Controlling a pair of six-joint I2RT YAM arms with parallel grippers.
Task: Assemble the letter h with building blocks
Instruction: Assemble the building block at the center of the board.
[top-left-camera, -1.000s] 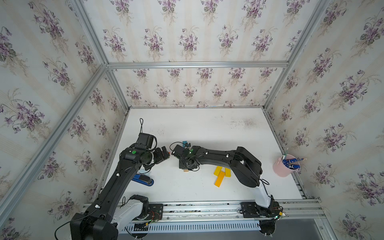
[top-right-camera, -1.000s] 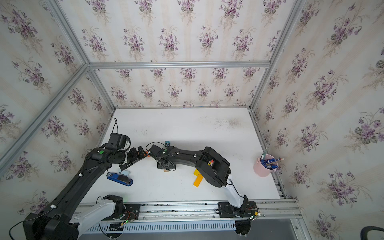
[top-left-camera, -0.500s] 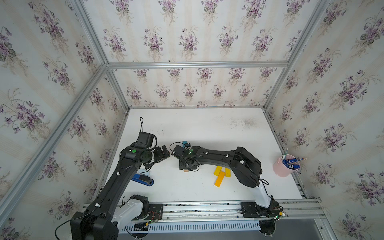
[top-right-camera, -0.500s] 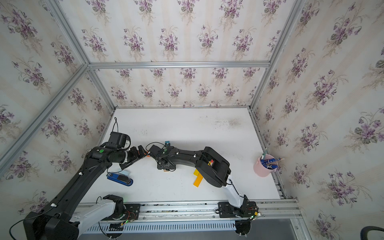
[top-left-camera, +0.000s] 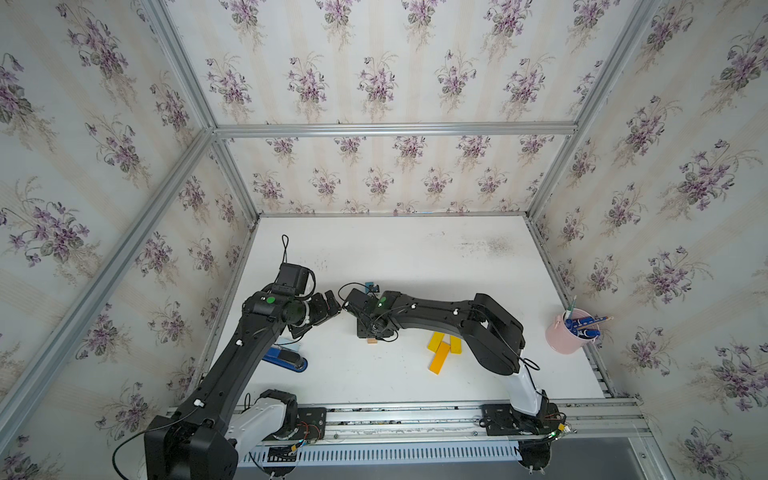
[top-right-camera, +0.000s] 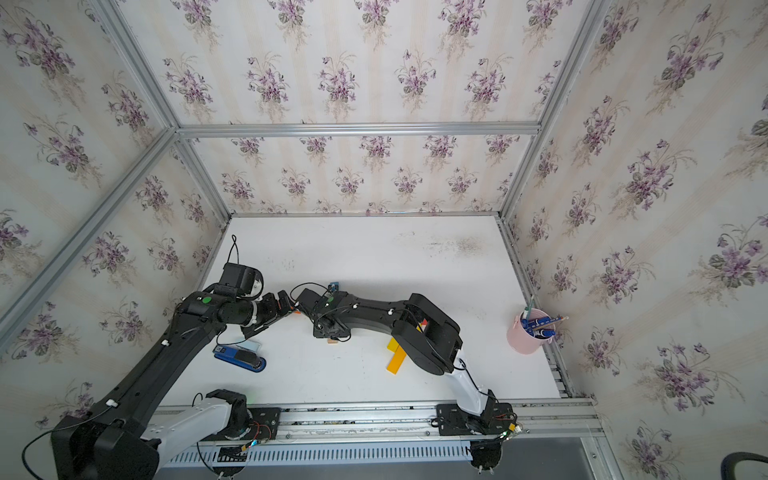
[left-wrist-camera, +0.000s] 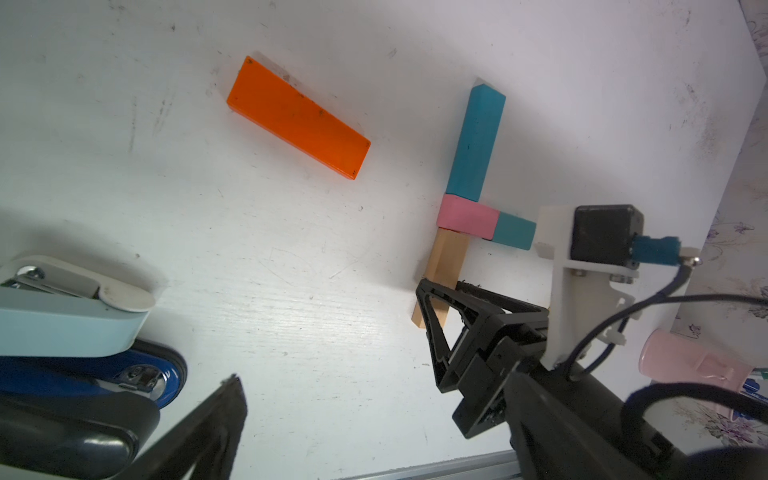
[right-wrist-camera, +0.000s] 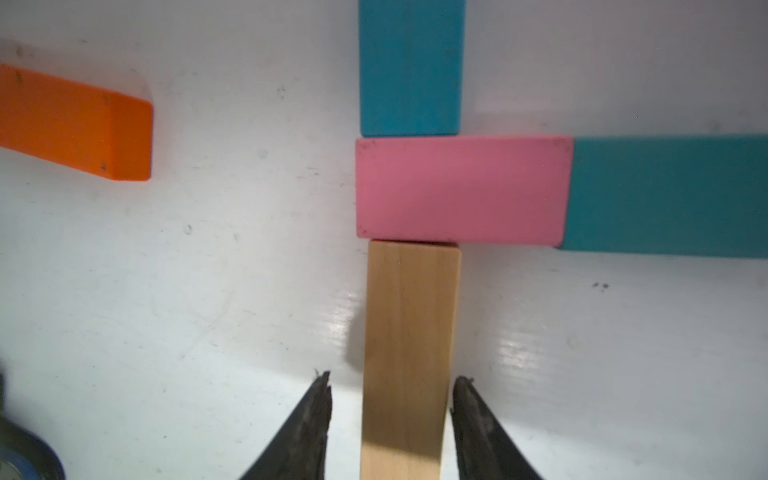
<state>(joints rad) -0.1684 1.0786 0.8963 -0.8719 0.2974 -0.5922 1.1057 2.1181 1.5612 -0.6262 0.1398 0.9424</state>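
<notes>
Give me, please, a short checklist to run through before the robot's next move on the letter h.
1. Tan wooden bar butts the short pink block, in line with the upright teal bar: ok.
2. Right claw not gripping the tan bar: ok; it straddles the bar with a gap at one finger.
3. Left claw open and empty: ok.
4. Flat orange bar lying alone, free to pick: ok.
5. Yellow blocks unobstructed: cannot tell; the right arm hides part of them in a top view.
</notes>
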